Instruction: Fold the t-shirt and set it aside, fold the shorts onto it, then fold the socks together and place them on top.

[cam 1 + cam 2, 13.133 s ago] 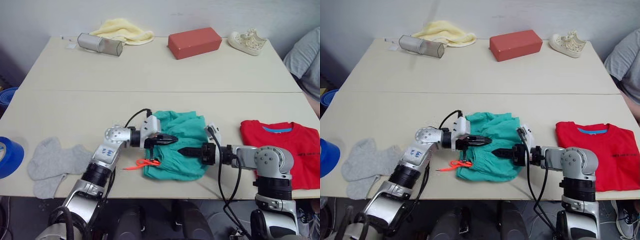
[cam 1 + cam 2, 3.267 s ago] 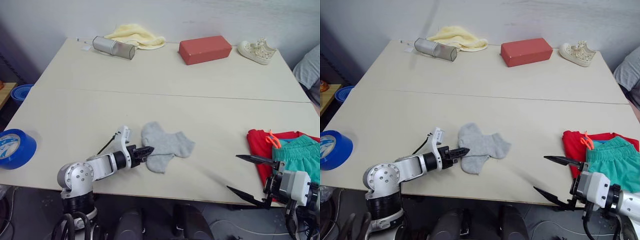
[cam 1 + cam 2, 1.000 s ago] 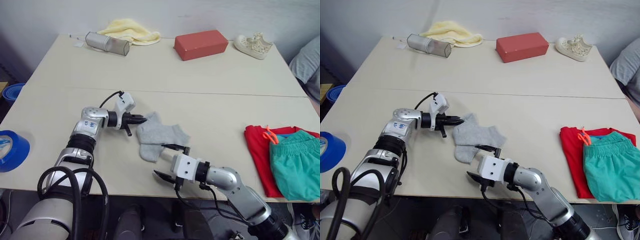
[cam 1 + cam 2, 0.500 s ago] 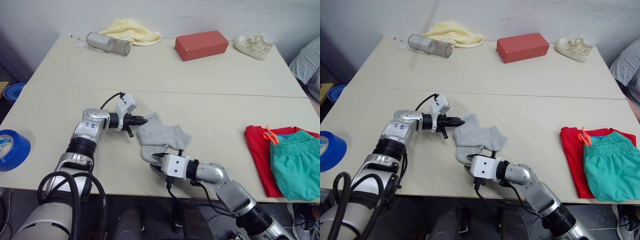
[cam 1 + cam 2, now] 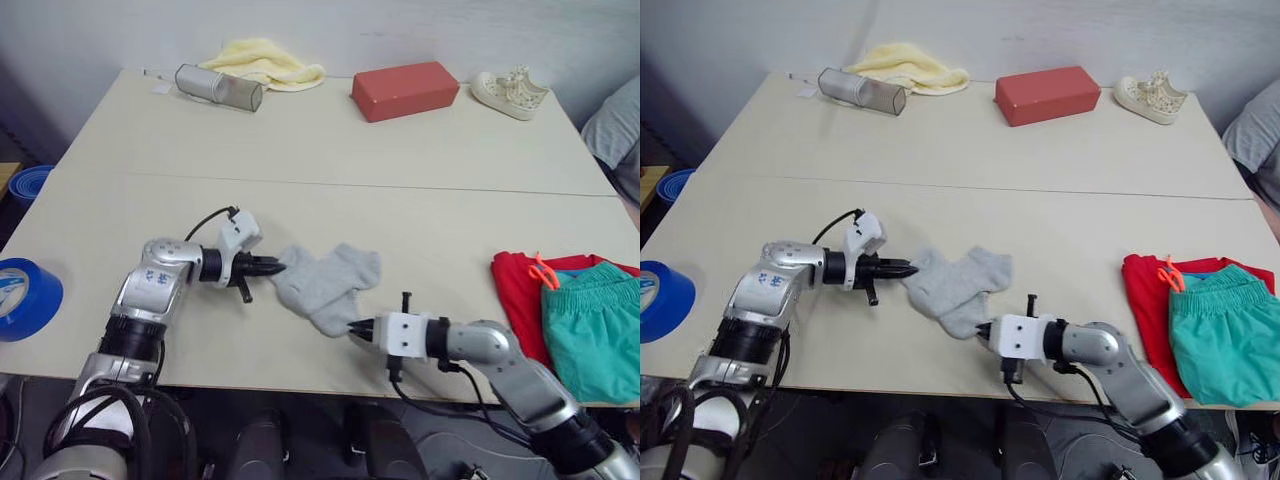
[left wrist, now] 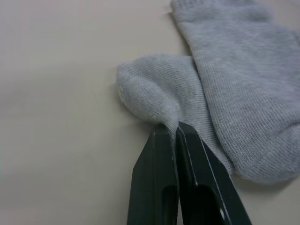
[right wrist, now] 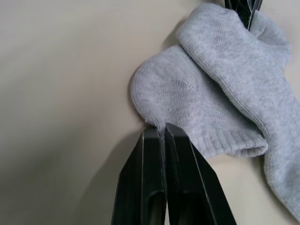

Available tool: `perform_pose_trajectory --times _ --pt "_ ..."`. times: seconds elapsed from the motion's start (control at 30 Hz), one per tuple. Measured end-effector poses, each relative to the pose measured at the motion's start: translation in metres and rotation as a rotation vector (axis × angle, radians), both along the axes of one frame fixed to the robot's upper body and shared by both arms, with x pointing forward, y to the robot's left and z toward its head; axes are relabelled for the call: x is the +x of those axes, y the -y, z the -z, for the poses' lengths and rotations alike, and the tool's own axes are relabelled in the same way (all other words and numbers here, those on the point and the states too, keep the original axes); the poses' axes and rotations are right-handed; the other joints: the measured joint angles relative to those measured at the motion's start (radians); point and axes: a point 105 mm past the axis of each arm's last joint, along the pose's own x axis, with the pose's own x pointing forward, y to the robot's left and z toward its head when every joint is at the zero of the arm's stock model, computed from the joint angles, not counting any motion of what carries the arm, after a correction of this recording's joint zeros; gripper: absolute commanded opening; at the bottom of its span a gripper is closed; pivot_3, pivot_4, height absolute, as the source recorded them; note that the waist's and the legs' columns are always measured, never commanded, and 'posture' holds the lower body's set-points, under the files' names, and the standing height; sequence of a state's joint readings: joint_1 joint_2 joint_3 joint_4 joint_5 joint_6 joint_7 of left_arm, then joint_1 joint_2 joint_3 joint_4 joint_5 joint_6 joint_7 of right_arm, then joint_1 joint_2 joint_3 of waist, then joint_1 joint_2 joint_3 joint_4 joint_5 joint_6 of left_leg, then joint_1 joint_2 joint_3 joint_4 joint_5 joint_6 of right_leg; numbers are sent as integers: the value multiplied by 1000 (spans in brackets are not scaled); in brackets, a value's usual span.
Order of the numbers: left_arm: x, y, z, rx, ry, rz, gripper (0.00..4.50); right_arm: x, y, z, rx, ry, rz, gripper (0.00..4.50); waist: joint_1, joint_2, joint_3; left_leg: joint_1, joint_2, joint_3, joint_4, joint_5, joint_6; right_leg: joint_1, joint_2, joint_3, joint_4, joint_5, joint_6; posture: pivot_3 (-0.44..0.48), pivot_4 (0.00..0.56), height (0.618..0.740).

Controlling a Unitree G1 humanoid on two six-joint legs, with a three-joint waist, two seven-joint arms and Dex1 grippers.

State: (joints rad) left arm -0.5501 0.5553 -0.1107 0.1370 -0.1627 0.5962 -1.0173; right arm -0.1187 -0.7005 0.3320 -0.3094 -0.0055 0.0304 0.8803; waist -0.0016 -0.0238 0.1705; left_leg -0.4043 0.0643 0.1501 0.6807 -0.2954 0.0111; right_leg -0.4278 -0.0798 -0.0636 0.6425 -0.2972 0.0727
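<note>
You see the socks (image 5: 325, 284), a pair of light grey knit ones lying partly overlapped, near the front edge of the table (image 5: 330, 150) and about midway across it. Your left tool (image 5: 277, 266) comes in level from the left and is pinched closed on a raised fold at the pair's left end, as the left wrist view shows; your right tool (image 5: 356, 327) reaches in from the right along the front edge, its tips closed on the rim of the nearest sock. Well apart, at the table's right front edge, the red t-shirt (image 5: 514, 292) lies folded with the teal shorts (image 5: 592, 330) folded on top, their orange drawstring (image 5: 541, 272) lying over the shirt. Along the far edge of the table sit a grey cylindrical case (image 5: 218, 87), a pale yellow cloth (image 5: 265, 61) behind it, a red-brown block (image 5: 405, 90) and a white sneaker (image 5: 513, 91). A blue tape roll (image 5: 27, 298) shows at the left, on the table near its front corner.
</note>
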Motion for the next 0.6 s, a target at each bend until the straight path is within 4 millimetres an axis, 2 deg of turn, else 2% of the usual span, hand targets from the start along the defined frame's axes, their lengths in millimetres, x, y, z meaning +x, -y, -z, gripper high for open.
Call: perform_pose_trajectory --times 0.2,0.43,0.57,0.6 --pt "-27 9 6 -9 -12 -39 0 -10 26 1 -44 -34 -29 15 -1 0 0 1 0 0 0 0 0 0 0 6 0 0 0 0 150 740" --pt "-41 18 5 -37 -33 -120 0 -7 41 0 -62 -31 -19 15 0 0 0 1 0 0 0 0 0 1 0 9 0 0 0 0 150 740" --pt "-59 24 12 -65 -96 -138 954 -9 50 2 -49 -78 -6 0 0 0 0 2 1 -1 0 0 -1 1 0 9 0 0 0 0 150 740" --pt "-60 23 12 -62 -102 -148 1308 -9 51 2 -45 -83 -3 224 0 0 0 2 0 -1 0 0 -1 1 0 9 0 0 0 0 150 740"
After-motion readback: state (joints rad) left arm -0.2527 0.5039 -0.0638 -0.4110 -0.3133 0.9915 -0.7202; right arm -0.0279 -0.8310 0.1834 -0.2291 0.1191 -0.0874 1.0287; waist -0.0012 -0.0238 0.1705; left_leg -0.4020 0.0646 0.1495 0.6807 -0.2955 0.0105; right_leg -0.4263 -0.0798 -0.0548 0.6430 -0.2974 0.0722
